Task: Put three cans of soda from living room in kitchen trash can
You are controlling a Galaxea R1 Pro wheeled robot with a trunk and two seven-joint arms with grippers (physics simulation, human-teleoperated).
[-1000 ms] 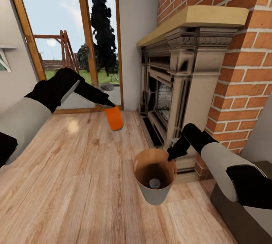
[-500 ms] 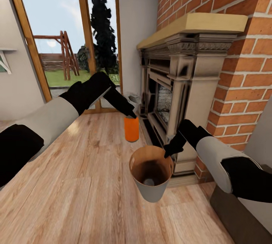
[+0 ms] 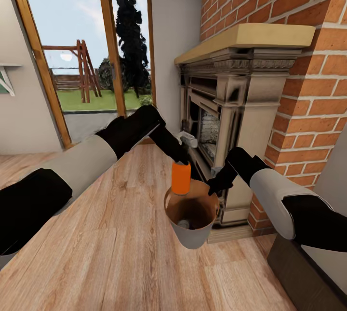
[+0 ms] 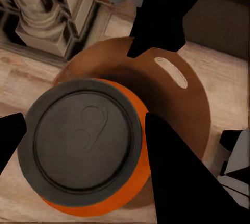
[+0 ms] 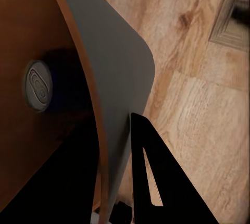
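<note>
We see a light wood plank floor [image 3: 96, 234] across the lower frame. On it at right stand the brick fireplace [image 3: 226, 123] and a dark brown block [image 3: 299, 272] in the lower right corner.

This is a home's living room. A brick chimney wall [image 3: 299, 21] rises above a carved stone fireplace [image 3: 226, 108] topped by a pale wooden mantel [image 3: 246, 38], and light wood planks cover the floor [image 3: 111, 253]. A tall wood-framed glass door [image 3: 82, 50] looks out on a lawn, a tree and a wooden swing frame.
</note>
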